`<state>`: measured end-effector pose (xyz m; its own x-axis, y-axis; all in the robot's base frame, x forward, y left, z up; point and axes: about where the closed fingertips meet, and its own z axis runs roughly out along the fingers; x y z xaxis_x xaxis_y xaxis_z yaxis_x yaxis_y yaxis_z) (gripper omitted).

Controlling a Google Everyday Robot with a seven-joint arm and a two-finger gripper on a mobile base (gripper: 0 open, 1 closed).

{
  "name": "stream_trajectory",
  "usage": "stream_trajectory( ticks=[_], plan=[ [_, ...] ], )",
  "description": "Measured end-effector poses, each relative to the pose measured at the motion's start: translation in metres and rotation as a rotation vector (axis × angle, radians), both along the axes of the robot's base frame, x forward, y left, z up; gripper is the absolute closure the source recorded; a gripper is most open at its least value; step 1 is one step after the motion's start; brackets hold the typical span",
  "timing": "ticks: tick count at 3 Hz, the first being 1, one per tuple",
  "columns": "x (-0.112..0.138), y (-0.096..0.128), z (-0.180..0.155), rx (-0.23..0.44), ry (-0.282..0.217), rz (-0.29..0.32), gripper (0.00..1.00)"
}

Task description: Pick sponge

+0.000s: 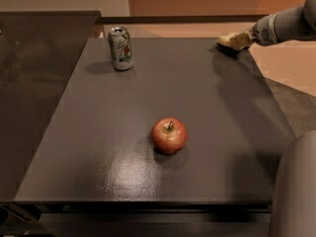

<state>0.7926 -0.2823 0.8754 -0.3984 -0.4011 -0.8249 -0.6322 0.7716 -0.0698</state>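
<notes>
My gripper (231, 41) is at the far right corner of the dark table (207, 112), low over the surface, at the end of the grey arm (284, 24) that reaches in from the right. Its tip points left. The beige sponge shows at the tip, held in the gripper.
A red apple (169, 136) sits near the middle of the table, toward the front. A green and white soda can (120, 48) stands upright at the far left. A grey part of the robot (296, 191) fills the lower right corner. A dark glass surface (34, 93) adjoins the table's left side.
</notes>
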Motion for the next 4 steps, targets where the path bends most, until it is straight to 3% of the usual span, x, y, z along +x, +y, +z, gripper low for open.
stream_trajectory(
  ticks=[2,3,4],
  plan=[
    [-0.039,0.005,0.038,-0.001,-0.015,0.04,1.0],
    [-0.072,0.013,0.07,-0.002,-0.059,0.093,1.0],
    [-0.13,0.037,0.124,-0.017,-0.164,0.21,1.0]
  ],
)
